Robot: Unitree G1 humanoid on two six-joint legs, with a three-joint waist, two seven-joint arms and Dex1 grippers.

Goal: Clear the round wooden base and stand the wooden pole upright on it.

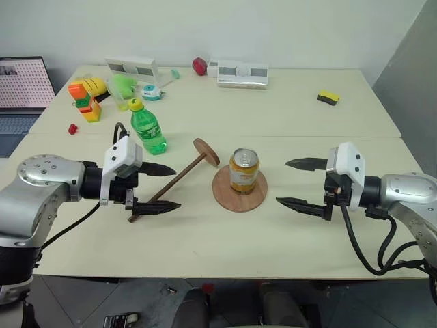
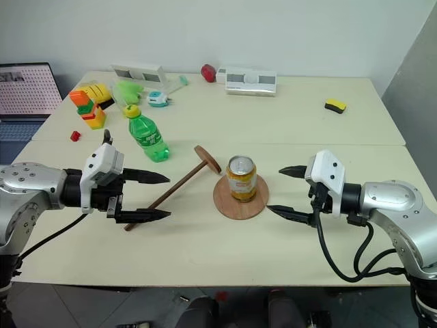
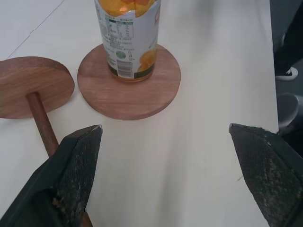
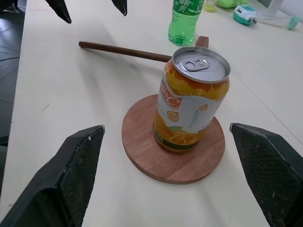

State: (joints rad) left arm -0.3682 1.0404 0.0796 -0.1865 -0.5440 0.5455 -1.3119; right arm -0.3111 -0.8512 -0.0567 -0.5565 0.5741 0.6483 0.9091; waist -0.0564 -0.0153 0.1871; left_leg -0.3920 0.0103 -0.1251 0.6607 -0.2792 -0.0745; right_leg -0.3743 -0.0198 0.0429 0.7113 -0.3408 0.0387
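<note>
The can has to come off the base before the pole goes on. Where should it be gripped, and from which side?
Grip the can around its mid-body, from the right with the open right gripper: it stands upright, and that gripper already faces it.

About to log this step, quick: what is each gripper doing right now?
Left gripper: open, empty, jaws apart by the wooden pole.
Right gripper: open, empty, facing the orange can on the round wooden base.
</note>
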